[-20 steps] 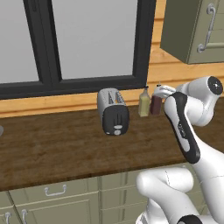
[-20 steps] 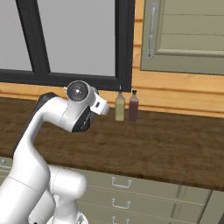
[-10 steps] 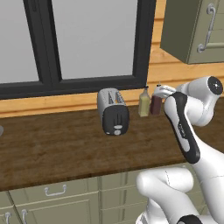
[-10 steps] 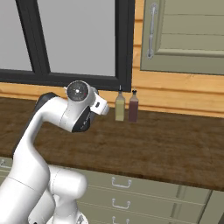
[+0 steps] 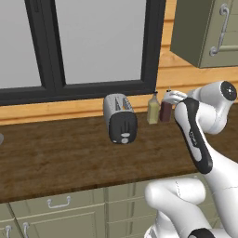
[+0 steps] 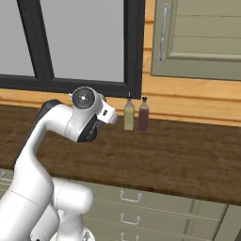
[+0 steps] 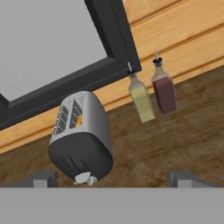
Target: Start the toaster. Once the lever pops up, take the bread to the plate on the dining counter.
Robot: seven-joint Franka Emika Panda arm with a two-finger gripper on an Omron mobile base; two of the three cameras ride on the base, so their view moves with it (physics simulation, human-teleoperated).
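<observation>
Against the wooden wall under the dark-framed window (image 5: 93,46), the toaster (image 5: 120,117) is standing on the dark wood table (image 5: 65,158), its black end panel facing out toward the table's front edge. The lever (image 7: 82,178) is showing as a small pale knob low on that panel, with a second pale knob just beside it (I cannot tell from here which way either is set). In the hand view, a bit of golden-tan bread (image 7: 79,120) is peeking out of one of the toaster's two top slots.

Just to the right of the toaster in the left base view, an olive bottle (image 5: 152,109) and a dark red bottle (image 5: 165,109) are standing side by side close to the wall, upright and near each other; whether they are touching I cannot tell. The same pair is showing in the right base view, olive bottle (image 6: 128,113) to the left of the dark red bottle (image 6: 143,114).

The hand (image 7: 113,178) is hanging in the air well apart from the toaster, over the table on the bottles' side, looking toward the toaster's end panel. Its two dark fingertips (image 7: 43,178) are standing spread wide with nothing between them and nothing touched.

Pale olive drawers with small handles are lining the table's front below the toaster, and an olive wall cabinet (image 6: 197,37) is hanging up to the right of the window.
</observation>
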